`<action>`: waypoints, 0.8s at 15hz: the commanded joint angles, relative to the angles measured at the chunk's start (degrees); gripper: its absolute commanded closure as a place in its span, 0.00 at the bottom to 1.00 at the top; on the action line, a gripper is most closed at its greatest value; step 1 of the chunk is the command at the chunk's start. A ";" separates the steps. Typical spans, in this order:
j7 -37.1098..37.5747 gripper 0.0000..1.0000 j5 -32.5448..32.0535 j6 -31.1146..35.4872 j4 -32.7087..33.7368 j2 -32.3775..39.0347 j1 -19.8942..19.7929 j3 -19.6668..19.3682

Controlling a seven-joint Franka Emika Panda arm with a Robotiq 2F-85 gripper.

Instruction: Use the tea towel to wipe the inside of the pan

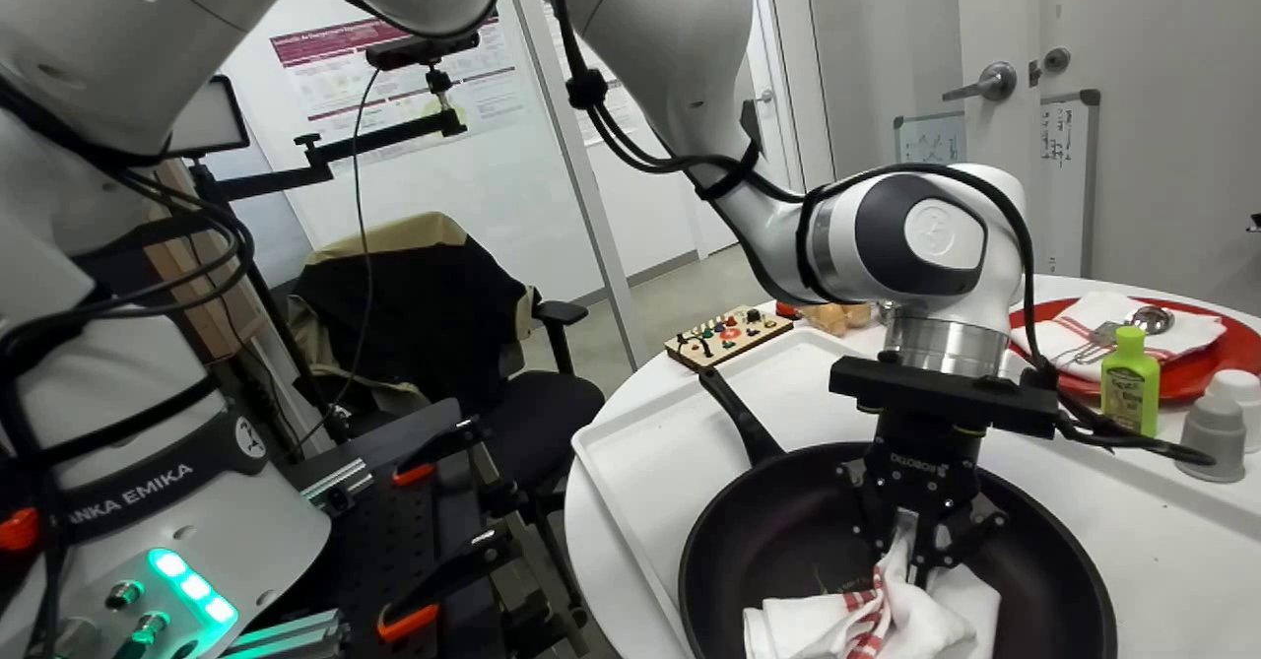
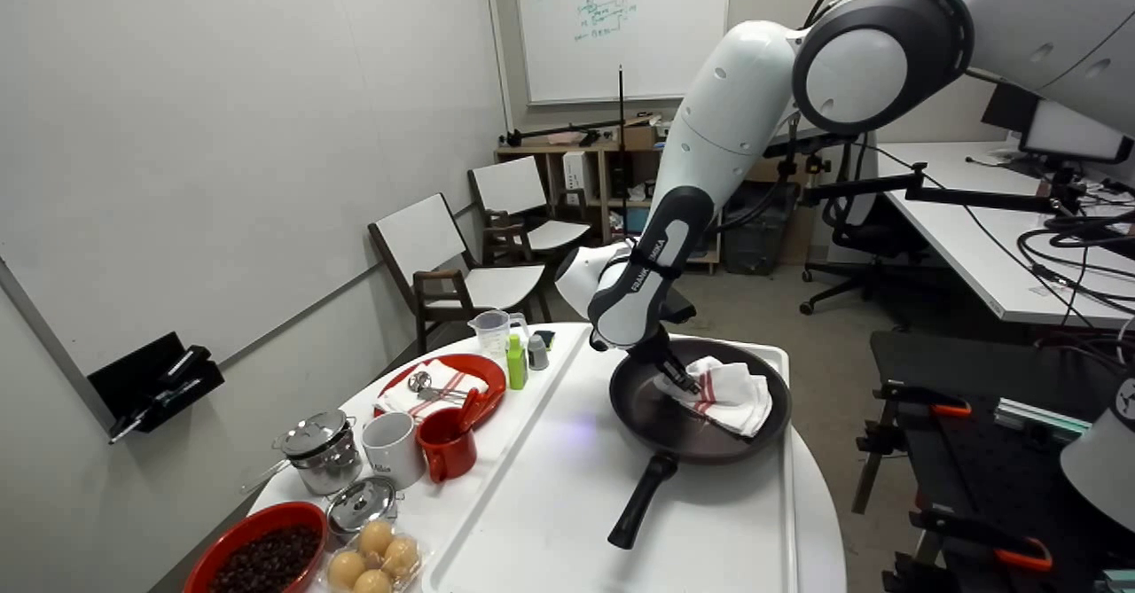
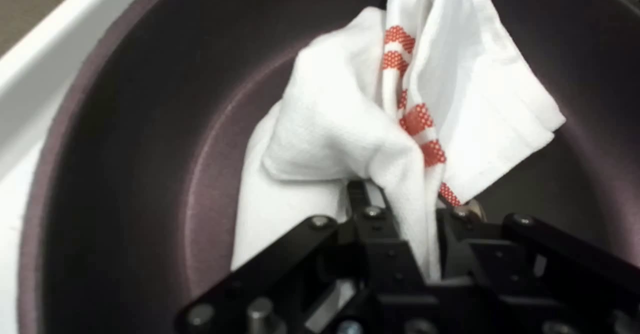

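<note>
Grasping the towel [image 3: 372,129] between fingers [image 3: 377,238], press gently and sweep toward bare pan [image 3: 130,174] at nine o'clock, wrist view.

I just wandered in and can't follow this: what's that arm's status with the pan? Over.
Gripper pinching towel. Towel bunched inside pan. Nothing seen blocking the wipe; under the towel, can't tell.

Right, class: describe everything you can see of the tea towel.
The tea towel looks like soft woven cloth, white with red stripes. It lies crumpled and folded over itself inside the dark pan, one gathered fold rising to where the gripper pinches it. Loose folds spread to either side; its underside is hidden.
</note>
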 commanded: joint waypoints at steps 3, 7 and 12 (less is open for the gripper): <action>10.95 0.93 2.37 7.56 2.76 0.16 -1.67 0.96; 13.78 0.93 2.45 17.30 -0.76 -1.93 -0.83 1.95; 10.72 0.93 -2.03 23.18 -8.38 -5.00 2.96 2.87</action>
